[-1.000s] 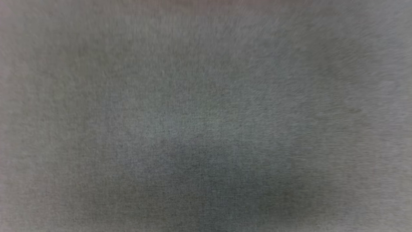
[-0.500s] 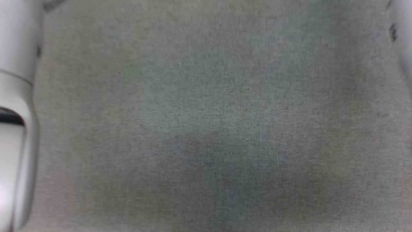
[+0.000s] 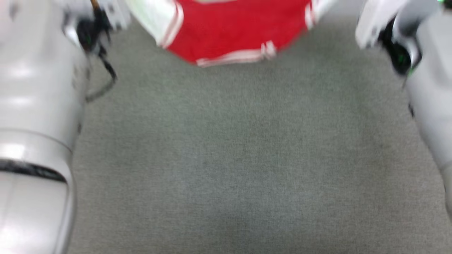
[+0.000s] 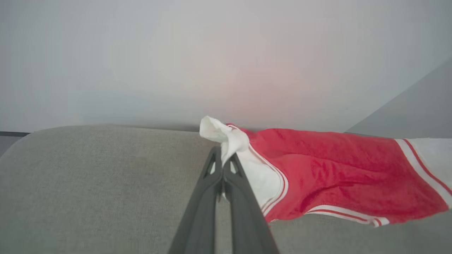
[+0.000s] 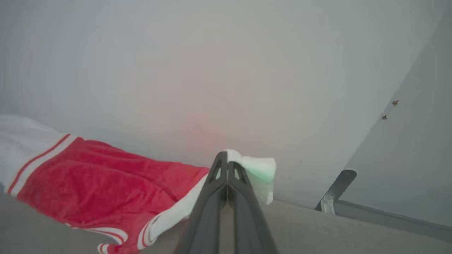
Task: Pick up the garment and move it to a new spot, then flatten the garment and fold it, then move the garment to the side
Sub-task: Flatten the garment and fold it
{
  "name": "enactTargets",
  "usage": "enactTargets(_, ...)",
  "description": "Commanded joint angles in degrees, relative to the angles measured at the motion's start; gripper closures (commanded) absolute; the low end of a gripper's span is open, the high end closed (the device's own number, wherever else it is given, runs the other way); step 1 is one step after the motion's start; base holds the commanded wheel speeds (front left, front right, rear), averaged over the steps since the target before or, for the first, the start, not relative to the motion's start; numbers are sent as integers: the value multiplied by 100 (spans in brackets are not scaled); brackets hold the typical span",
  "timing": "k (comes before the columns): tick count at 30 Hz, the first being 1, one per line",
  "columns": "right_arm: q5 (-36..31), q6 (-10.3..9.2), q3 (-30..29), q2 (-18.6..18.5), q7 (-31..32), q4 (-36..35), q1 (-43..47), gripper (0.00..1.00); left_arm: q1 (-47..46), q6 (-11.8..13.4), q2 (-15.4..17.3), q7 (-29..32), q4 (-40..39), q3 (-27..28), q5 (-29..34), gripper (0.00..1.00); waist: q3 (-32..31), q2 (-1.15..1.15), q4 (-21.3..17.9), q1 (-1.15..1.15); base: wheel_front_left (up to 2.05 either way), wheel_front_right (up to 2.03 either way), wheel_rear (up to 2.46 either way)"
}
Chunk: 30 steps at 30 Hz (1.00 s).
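**Garment position.** The red jersey T-shirt (image 3: 233, 31) sits at the top centre of the head view, spread between the two arms. Its body is red knit with a slightly napped texture. The sleeves are white, and red-white stripe trim runs along the sleeve seams and the curved hem. The head view is motion-blurred, so fine detail is unreadable.

**Left gripper.** In the left wrist view, the left gripper (image 4: 222, 155) has its two long dark fingers pressed together on a bunched white sleeve end. The shirt extends from there to the right of the frame.

**Right gripper.** In the right wrist view, the right gripper (image 5: 226, 158) has its fingers clamped together on the opposite white sleeve end. The shirt extends from there to the left of the frame.

**Surface and clearance.**
- The grey woven fabric surface (image 3: 247, 158) lies bare across the middle and bottom of the head view.
- The left forearm (image 3: 35, 123) and right forearm (image 3: 430, 106), both pale and glossy, border it at the frame edges.
- In the left wrist view the surface ends in a rounded corner at centre left.
- A plain pale wall (image 4: 212, 53) stands behind it.
- In the right wrist view a metal bracket (image 5: 335, 192) meets the surface's far edge at the right.
- Contact between hem and surface cannot be determined.
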Motion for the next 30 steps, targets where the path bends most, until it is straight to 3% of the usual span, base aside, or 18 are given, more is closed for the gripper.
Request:
enactTargets(1,189,-6,215,-139,97,-192,233,100,175,-34,13,-15,7,-32,6,100,-478,0,145,0,0,0,0)
enactTargets(9,1705,-5,1434,-1320,686,-1940,1940,100,1325,-152,-93,-199,-12,-340,90,100,-1085,0,389,0,0,0,0)
enactTargets(14,2383,-5,1791,-1920,879,-2842,3022,100,2126,-184,-113,-424,-162,-584,170,100,-1427,0,485,0,0,0,0)
enactTargets(18,2673,-5,1825,-2362,978,-3455,3724,100,2754,-188,-40,-534,-516,-637,-21,100,-1598,0,520,0,0,0,0)
enactTargets(25,2832,-5,1673,-3106,1287,-4458,4808,100,3785,-190,395,-548,-1379,-654,-290,100,-1785,0,531,0,0,0,0)
enactTargets(30,2999,-5,1364,-3621,1701,-5177,5548,100,4542,145,838,-405,-2371,-523,-423,100,-1849,0,539,0,0,0,0)
